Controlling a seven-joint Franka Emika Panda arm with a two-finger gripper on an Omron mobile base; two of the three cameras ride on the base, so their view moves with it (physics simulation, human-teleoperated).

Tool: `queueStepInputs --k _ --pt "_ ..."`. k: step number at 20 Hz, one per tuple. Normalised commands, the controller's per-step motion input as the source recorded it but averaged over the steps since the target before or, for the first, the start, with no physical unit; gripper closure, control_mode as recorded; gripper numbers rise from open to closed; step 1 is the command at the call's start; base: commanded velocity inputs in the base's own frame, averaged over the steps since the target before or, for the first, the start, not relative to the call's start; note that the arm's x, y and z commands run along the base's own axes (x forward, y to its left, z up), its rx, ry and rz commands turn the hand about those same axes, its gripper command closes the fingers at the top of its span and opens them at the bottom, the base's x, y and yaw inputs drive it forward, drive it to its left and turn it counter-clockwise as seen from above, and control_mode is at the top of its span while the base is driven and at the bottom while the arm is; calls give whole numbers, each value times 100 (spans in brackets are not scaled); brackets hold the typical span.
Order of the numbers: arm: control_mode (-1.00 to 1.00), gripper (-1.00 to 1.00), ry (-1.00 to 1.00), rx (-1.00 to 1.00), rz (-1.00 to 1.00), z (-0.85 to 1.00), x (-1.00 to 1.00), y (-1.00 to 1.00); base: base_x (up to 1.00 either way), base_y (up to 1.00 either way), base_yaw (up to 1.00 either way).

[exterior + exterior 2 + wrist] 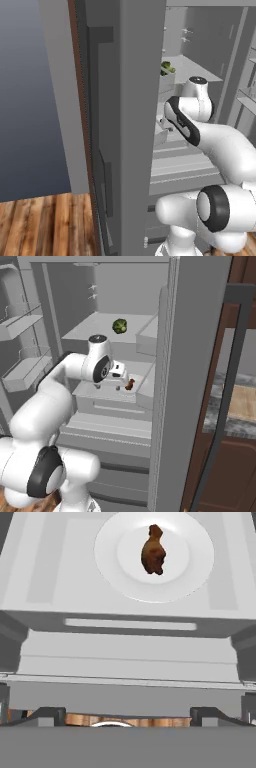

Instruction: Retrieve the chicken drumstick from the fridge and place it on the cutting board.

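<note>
Gripper [119, 372] open, hovering inside the fridge [195, 356] near the drumstick [153, 550], which lies on a white plate [200, 562], long axis pointing away from the hand.

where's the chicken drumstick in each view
Left base view: I cannot make it out.
Right base view: chicken drumstick mid-frame on a fridge shelf, just right of the hand.
Hand view: top centre, on a white plate.
Shared landmark: the green leafy vegetable one shelf up.
</note>
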Motion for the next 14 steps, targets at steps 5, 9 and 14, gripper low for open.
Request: queueStepInputs --k 5,9,14 --pt "-100 -100 -2 0 2 -45 56 -32 0 0 0" --pt "-100 -100 -3 0 1 -53 46 -29 0 0 0" --pt "-100 -100 -19 0 0 -27 37 -6 0 0 0"
